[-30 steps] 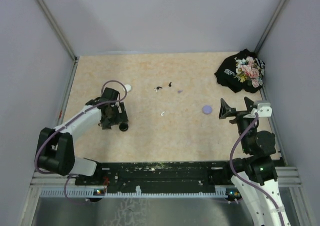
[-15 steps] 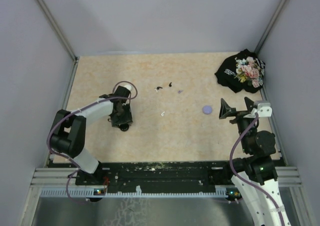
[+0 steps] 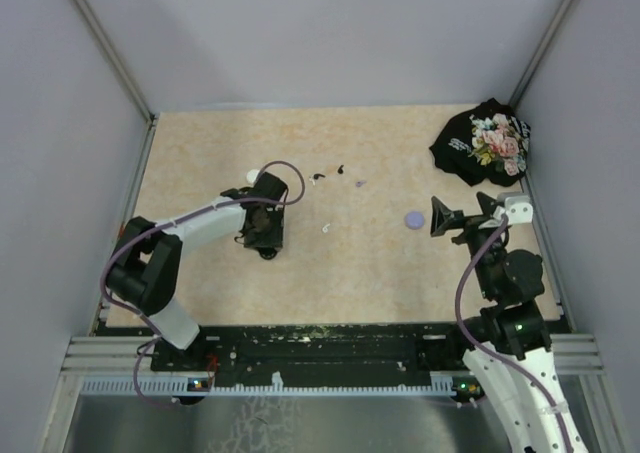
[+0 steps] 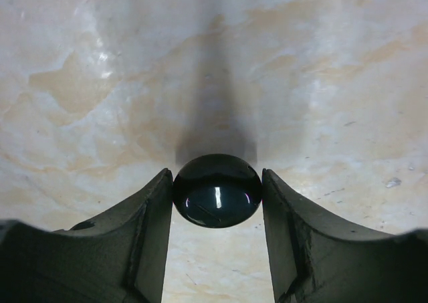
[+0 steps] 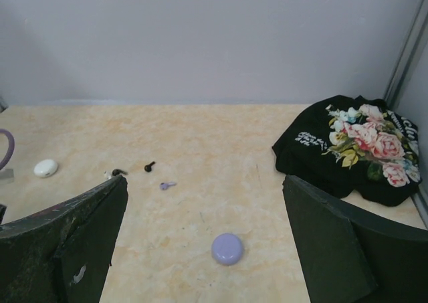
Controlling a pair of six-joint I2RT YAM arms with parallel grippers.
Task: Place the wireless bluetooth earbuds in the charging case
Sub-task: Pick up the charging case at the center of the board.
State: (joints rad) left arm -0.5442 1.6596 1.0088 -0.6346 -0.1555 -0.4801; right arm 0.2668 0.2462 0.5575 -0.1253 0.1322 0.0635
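Note:
My left gripper (image 3: 266, 245) (image 4: 217, 182) is shut on a glossy black round charging case (image 4: 217, 190), with a finger touching each side of it, left of the table's middle. The earbuds lie loose further back: two black ones (image 3: 317, 179) (image 3: 341, 169), a purple one (image 3: 360, 183) (image 5: 167, 184) and two white ones (image 3: 326, 227). A lavender round case (image 3: 414, 218) (image 5: 227, 248) lies just ahead of my right gripper (image 3: 460, 213) (image 5: 204, 203), which is open and empty. A white round case (image 3: 253, 178) (image 5: 45, 168) sits behind the left gripper.
A black cloth with a flower print (image 3: 483, 143) (image 5: 348, 142) is bunched in the back right corner. Grey walls with metal posts close the table on three sides.
The left gripper has closed onto the black case and moved to the right with it. The right gripper has shifted slightly left.

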